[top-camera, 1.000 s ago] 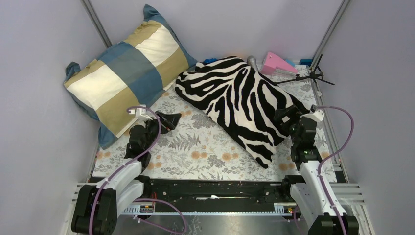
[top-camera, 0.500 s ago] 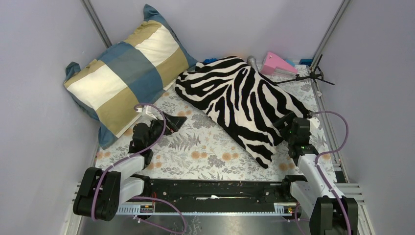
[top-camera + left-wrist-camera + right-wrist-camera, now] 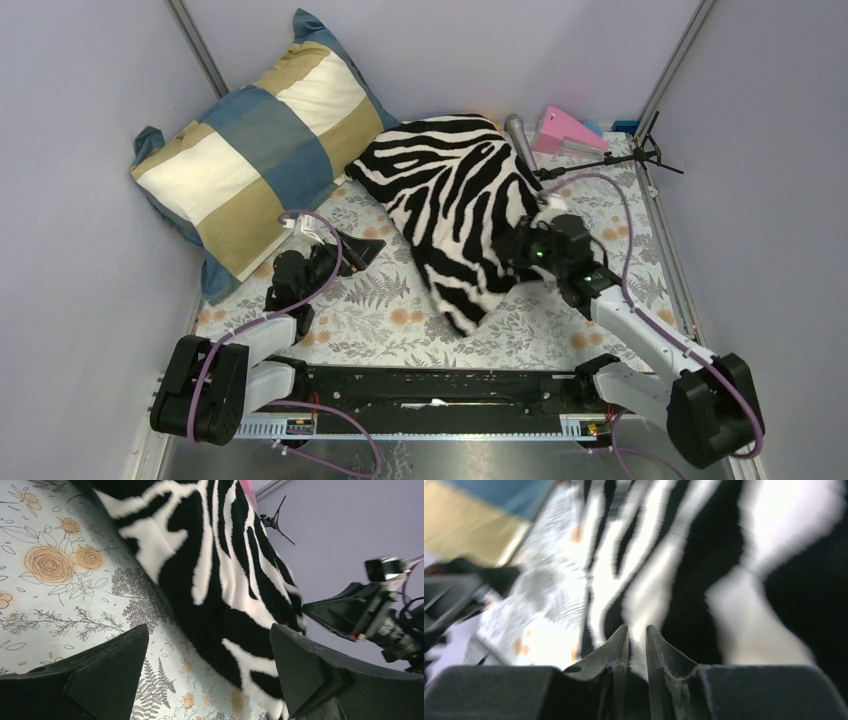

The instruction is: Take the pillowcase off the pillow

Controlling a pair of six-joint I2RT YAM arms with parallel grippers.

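Right claw [image 3: 636, 630] clamped near-shut on pillowcase [image 3: 455, 200] plush at its tips, left claw [image 3: 209, 629] wide apart with fabric just ahead; best pinch cover only, left pinning the unseen pillow before pulling.

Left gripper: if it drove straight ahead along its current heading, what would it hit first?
Most likely the pillowcase. In the left wrist view it fills the gap straight ahead of the open left gripper and lies on the floral table cover. How far off it is remains unclear.
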